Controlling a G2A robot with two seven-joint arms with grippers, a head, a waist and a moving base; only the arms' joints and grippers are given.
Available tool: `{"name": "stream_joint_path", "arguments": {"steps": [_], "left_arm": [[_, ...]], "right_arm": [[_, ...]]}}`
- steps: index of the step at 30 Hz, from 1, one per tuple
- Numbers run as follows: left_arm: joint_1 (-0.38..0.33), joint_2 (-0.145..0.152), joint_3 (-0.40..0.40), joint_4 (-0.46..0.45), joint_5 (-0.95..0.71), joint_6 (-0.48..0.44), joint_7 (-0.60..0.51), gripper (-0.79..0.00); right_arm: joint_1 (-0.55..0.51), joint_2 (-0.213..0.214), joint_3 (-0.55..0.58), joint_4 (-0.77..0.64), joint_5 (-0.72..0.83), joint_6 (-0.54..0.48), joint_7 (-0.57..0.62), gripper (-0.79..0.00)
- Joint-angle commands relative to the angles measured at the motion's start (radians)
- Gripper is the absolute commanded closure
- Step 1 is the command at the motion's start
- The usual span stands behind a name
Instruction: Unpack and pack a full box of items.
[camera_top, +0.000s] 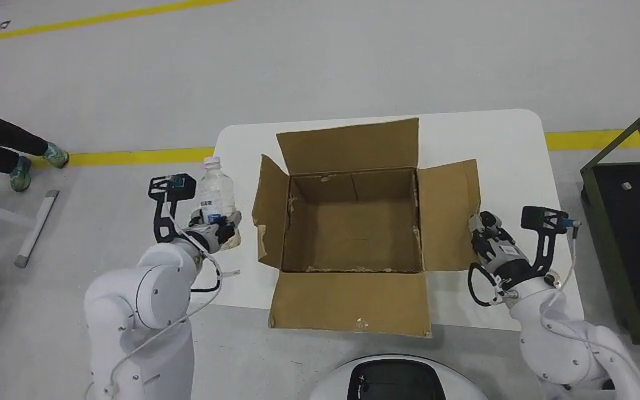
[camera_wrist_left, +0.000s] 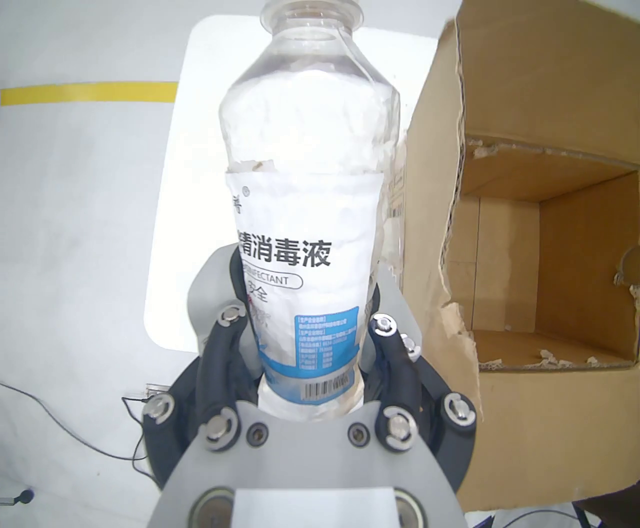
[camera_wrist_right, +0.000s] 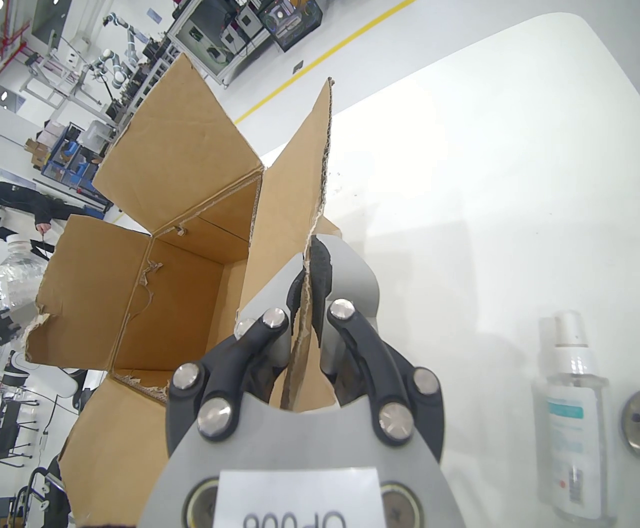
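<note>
On the white table (camera_top: 480, 130), the cardboard box (camera_top: 350, 225) stands open and bare inside, all four flaps spread. My right gripper (camera_wrist_right: 307, 280) is clamped on the edge of the right-hand flap (camera_wrist_right: 295, 190), pinning it outward. That ragged, soft edge could, I judge, tear or slip free and let the flap swing in across the opening. The clear bottle (camera_wrist_left: 305, 175) sits upright in my left gripper (camera_wrist_left: 307, 320), just outside the box's left flap. The jaws are closed around its labelled lower body, and the neck rises well above the fingers (camera_wrist_left: 227, 345). Held so low, the tall bottle could tip in the grip or knock its base against the box's left wall on the way over. A small spray bottle (camera_wrist_right: 570, 415) stands on the table beside my right gripper, apart from the box. It is near enough for that arm to topple it on a careless swing back.
</note>
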Motion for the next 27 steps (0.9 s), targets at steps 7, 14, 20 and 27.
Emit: {"name": "stream_joint_path", "arguments": {"steps": [7, 14, 20, 27], "left_arm": [[-0.123, 0.005, 0.036, -0.006, -0.064, 0.015, -0.062, 0.0], [-0.19, 0.0, 0.148, -0.031, -0.183, 0.046, -0.108, 0.0], [-0.207, -0.004, 0.282, -0.018, -0.216, 0.049, -0.137, 0.0], [-0.198, -0.012, 0.41, 0.098, -0.289, 0.06, -0.134, 0.0]], "right_arm": [[-0.004, -0.001, -0.013, -0.01, -0.014, 0.018, 0.001, -0.185], [-0.01, -0.002, 0.004, -0.019, -0.013, 0.037, -0.02, -0.785], [-0.022, -0.002, 0.053, -0.035, -0.026, 0.054, -0.062, -0.785], [-0.036, 0.0, 0.143, -0.079, -0.064, 0.084, -0.107, -0.785]]}}
